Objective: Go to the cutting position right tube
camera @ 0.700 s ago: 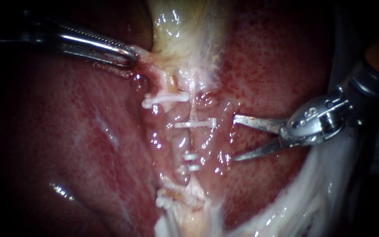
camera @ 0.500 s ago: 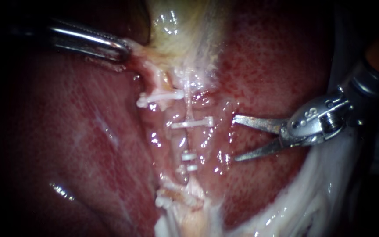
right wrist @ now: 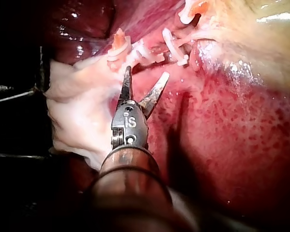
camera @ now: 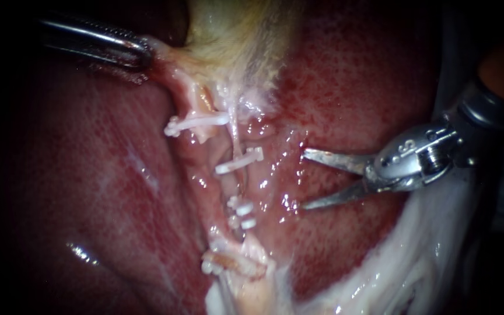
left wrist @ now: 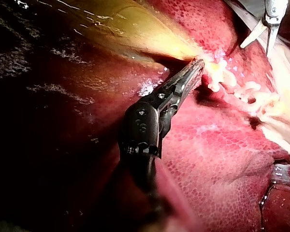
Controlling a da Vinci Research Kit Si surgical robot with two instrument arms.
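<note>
The right instrument (camera: 304, 179) holds its two blades spread wide, with nothing between them. They hover over the liver (camera: 351, 87) without touching any tube. The right tube (camera: 232, 186) lies straight ahead of the blade tips, a short way beyond them, and is the nearer of the two clipped tubes to this instrument. Its long axis runs across the blades' line of approach. One clip (camera: 240, 162) sits on it ahead of the upper blade, and a pair of clips (camera: 244, 214) sits just past the lower blade. The bare stretch between them faces the open gap.

As I judge it, the blades open along the tube's length, not across it. A straight advance may therefore need a roll of the wrist before the tube can sit between them.

The left instrument (camera: 142, 53) is well away on the far side of the tubes. Its jaws are clamped on the lower end of the gallbladder (camera: 234, 35), pulling it away from the right instrument.
</note>
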